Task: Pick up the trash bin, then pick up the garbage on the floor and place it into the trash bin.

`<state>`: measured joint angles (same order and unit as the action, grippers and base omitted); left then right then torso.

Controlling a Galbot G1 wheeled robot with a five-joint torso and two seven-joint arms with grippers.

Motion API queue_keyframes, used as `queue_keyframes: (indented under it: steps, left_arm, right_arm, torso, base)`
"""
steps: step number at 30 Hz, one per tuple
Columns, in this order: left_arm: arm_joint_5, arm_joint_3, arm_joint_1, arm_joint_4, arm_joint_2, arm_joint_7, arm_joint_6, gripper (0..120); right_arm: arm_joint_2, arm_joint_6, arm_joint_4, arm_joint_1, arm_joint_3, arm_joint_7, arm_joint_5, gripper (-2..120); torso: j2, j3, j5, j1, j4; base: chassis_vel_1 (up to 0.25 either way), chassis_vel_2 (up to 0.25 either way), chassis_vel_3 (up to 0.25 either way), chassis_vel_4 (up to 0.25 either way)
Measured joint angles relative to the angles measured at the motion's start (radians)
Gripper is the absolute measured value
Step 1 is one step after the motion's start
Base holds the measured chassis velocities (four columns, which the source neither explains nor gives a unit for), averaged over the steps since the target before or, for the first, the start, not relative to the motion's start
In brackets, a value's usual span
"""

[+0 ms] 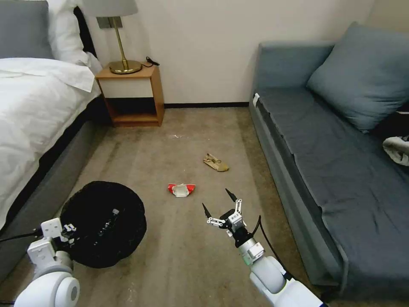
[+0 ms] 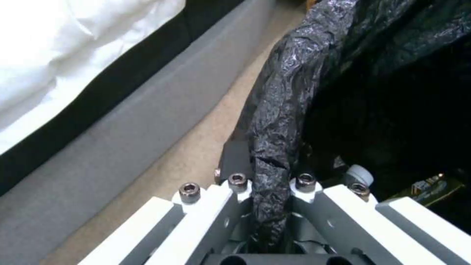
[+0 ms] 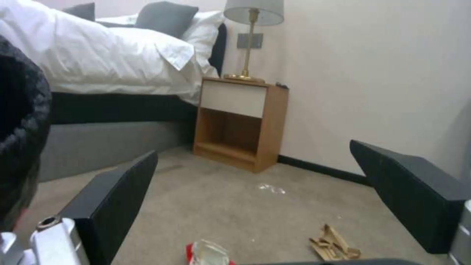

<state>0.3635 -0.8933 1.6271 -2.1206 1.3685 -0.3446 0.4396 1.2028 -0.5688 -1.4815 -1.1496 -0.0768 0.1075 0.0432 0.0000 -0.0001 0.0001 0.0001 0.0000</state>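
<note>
Carpet (image 1: 191, 256) lies under everything, and I place things by the trash bin (image 1: 104, 224), which sits on it close beside the bed (image 1: 38, 111). My left fingers (image 1: 68, 232) are clamped tight on the trash bin's rim, on the side nearest the bed. In my left wrist view the black bag lining (image 2: 277, 121) runs right down between the two fingers (image 2: 235, 162).

My right fingers (image 1: 219, 204) hang over the carpet to the right of the trash bin. They are spread wide and hold nothing.

The red-white packet (image 1: 181, 189) lies on the carpet to the right of the trash bin, just past my right fingers. The tan paper piece (image 1: 215, 163) lies farther from the trash bin, beyond the packet and nearer the sofa (image 1: 332, 162). In my right wrist view both pieces sit low between my open fingers (image 3: 113, 198).

A wooden nightstand (image 1: 132, 96) with a lamp (image 1: 117, 34) stands by the wall, far beyond the trash bin.
</note>
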Motion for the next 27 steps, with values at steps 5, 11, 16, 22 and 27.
queue_keyframes:
  steps: [5,11,16,22,27]
  left_arm:
    - [0.000,0.001,0.005,0.000,0.007,0.000,-0.001,3]
    - [0.000,0.003,0.009,-0.003,0.014,-0.001,-0.008,3]
    - [0.000,0.003,0.014,-0.003,0.019,-0.001,-0.022,3]
    - [0.000,0.003,0.013,-0.007,0.017,-0.002,-0.026,3]
    - [0.002,0.001,0.011,-0.007,0.015,-0.002,-0.026,3]
  right_arm:
    - [0.013,-0.002,0.009,0.007,-0.013,-0.002,-0.002,100]
    - [0.020,-0.002,0.014,0.012,-0.023,-0.003,-0.002,100]
    - [0.023,-0.001,0.014,0.017,-0.026,-0.003,-0.002,100]
    - [0.027,0.002,0.020,0.029,-0.036,-0.004,-0.002,100]
    - [0.032,0.005,0.034,0.043,-0.049,-0.004,0.001,100]
  torso:
    - [0.000,0.000,-0.0001,0.000,0.0002]
    - [0.000,0.000,-0.0001,0.000,0.0000]
    - [0.000,0.000,-0.0003,0.000,-0.0001]
    - [0.000,0.000,-0.0001,0.000,0.0000]
    - [0.000,0.000,-0.0001,0.000,0.0001]
  base:
    - [-0.064,0.081,0.082,-0.070]
    - [-0.151,0.159,0.152,-0.164]
    - [-0.164,0.153,0.168,-0.147]
    - [-0.133,0.125,0.132,-0.126]
    - [-0.089,0.117,0.114,-0.109]
